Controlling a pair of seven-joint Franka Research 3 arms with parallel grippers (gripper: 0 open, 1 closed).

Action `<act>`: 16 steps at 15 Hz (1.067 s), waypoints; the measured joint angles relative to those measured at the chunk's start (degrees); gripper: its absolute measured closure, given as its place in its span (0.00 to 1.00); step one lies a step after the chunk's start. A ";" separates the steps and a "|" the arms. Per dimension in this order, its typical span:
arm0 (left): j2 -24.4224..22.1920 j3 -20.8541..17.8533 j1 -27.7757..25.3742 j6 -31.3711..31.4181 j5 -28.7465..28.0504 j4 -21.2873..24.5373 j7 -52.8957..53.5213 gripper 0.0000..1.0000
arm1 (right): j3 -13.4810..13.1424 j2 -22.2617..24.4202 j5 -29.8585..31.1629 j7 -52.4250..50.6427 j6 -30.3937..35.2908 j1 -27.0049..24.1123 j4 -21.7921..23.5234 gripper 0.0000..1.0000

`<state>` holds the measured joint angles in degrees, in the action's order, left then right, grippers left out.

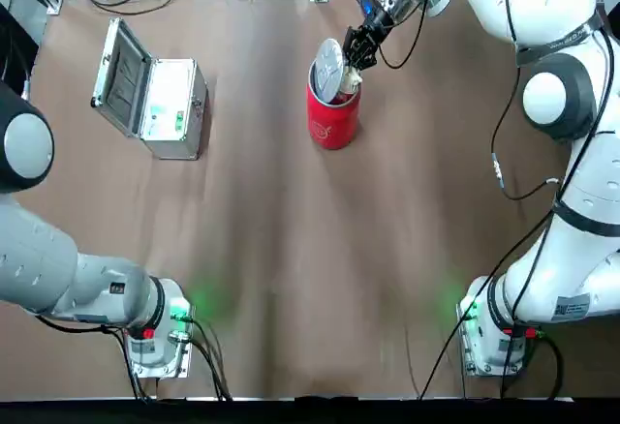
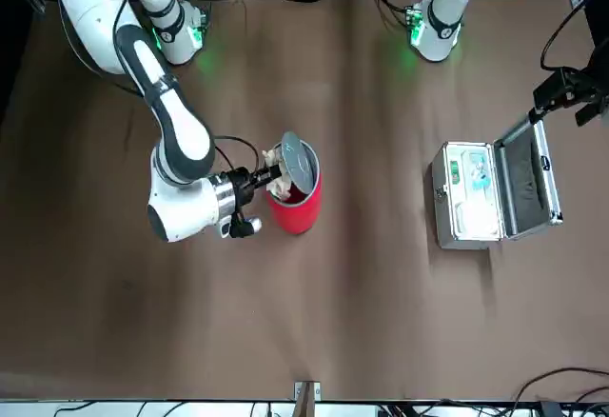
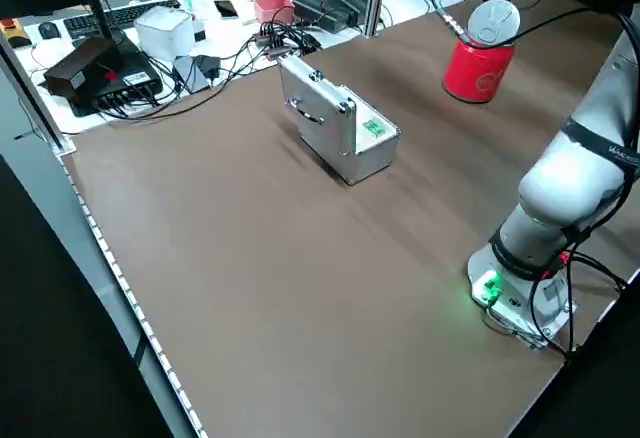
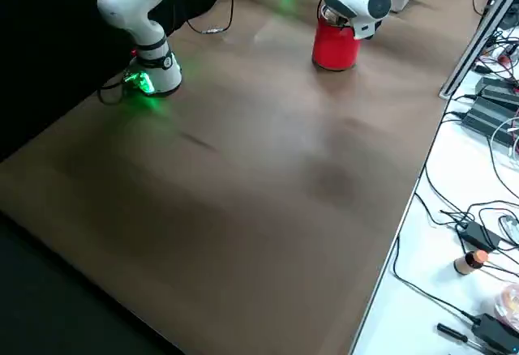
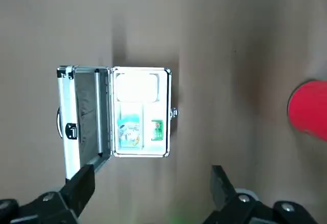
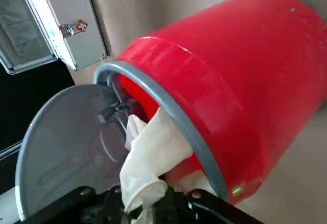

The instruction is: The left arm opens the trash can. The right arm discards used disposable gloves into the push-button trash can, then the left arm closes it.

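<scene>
Overall, in the top view we see the red bin on the bench with its lid raised, the right gripper beside the opening and the used gloves at the rim. From the front view we find the left gripper well apart from the bin, near the open silver case, while the right one reaches in beside the lid. The left side view gives us the bin and lid but not the gloves, and in the right side view the right arm covers the bin's mouth. In the left wrist view we see that arm's fingers wide apart with nothing between them. The right wrist view tells us most: the fingers pinch the gloves, which are bunched at the mouth, partly inside and partly hanging out over the rim. We judge the drop to be the step in hand. If we let go this far out, the loose part could drag the wad over the edge, or the thin material could cling to the fingers and come back out. A cuff left across the rim could stop the lid closing, and a knock against the lid could tip so light a bin.
</scene>
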<state>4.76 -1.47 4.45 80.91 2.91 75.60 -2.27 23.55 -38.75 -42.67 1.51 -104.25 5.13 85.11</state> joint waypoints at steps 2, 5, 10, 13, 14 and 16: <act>0.53 0.16 0.03 1.06 0.00 0.38 0.00 0.00 | 0.03 -0.05 -0.13 0.00 -0.02 0.02 -0.03 0.93; 0.69 0.35 0.17 1.62 0.00 0.38 0.00 0.00 | 0.04 -0.05 -1.09 0.01 -0.08 0.06 -0.11 0.89; 0.68 2.57 0.90 2.72 0.00 0.39 -0.02 0.00 | -0.04 -0.05 -1.17 0.00 -0.13 0.01 -0.28 0.64; 0.77 3.08 0.73 2.83 -0.07 0.41 -0.07 0.00 | -0.19 -0.05 -1.20 0.01 -0.15 -0.25 -0.51 0.56; 0.77 3.08 0.48 2.84 -0.07 0.41 -0.07 0.00 | -0.21 -0.05 -1.21 0.02 -0.15 -0.33 -0.59 0.57; 0.77 3.07 0.02 2.84 -0.07 0.45 -0.01 0.00 | -0.21 -0.05 -1.23 0.03 -0.15 -0.43 -0.81 0.57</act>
<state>5.53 1.60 4.47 83.75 2.83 76.05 -2.29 23.34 -38.80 -43.90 1.54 -104.40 4.71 84.30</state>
